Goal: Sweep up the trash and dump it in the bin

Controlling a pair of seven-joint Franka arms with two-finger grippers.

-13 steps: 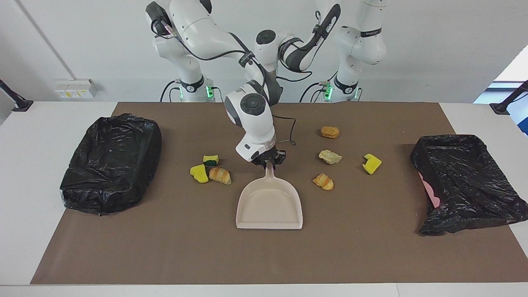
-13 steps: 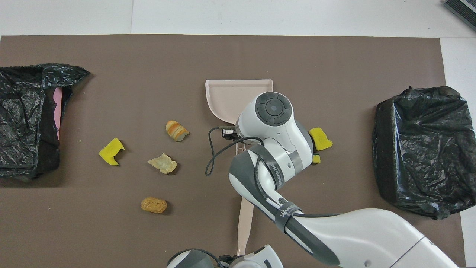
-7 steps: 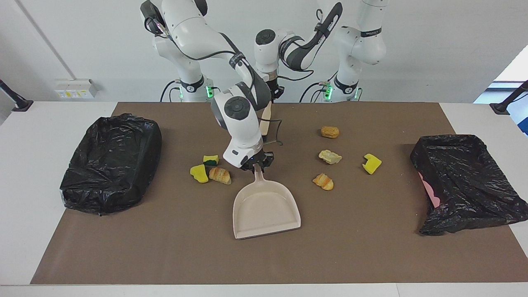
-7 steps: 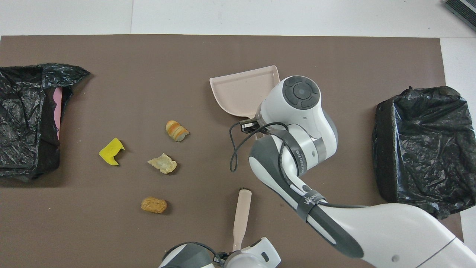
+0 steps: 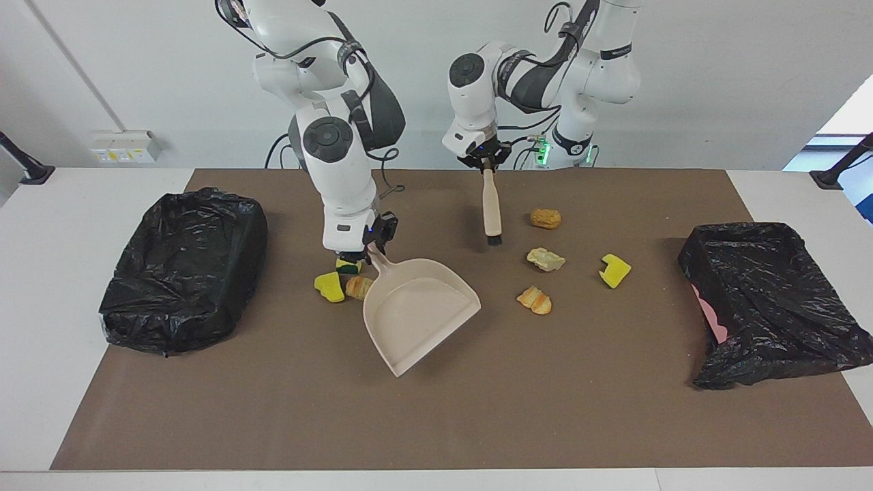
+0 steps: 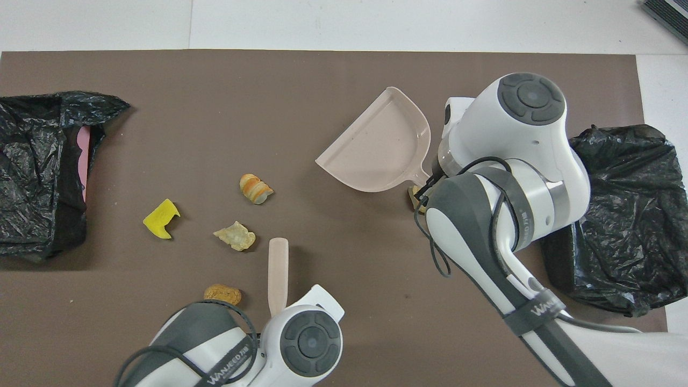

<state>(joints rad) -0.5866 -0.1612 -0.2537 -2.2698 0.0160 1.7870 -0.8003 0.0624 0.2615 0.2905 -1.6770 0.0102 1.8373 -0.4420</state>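
Observation:
My right gripper (image 5: 372, 251) is shut on the handle of the beige dustpan (image 5: 417, 315), which is well above the mat. The pan's mouth faces the left arm's end; it also shows in the overhead view (image 6: 381, 142). My left gripper (image 5: 486, 164) is shut on the beige brush (image 5: 490, 204), bristles down, beside a brown pastry (image 5: 545, 218). More trash lies near it: a pale wad (image 5: 545, 259), a croissant piece (image 5: 534, 300) and a yellow sponge (image 5: 615, 271). By the pan's handle lie a green-sided sponge (image 5: 348, 266), a yellow sponge (image 5: 329, 286) and a croissant piece (image 5: 358, 286).
A bin lined with a black bag (image 5: 184, 269) stands at the right arm's end of the brown mat (image 5: 436, 423). A second black-lined bin (image 5: 771, 300), with pink showing at its side, stands at the left arm's end.
My right gripper has swung the dustpan toward the right arm's end and turned its mouth toward the left arm's end. My left gripper has carried the brush toward the left arm's end, beside the brown pastry.

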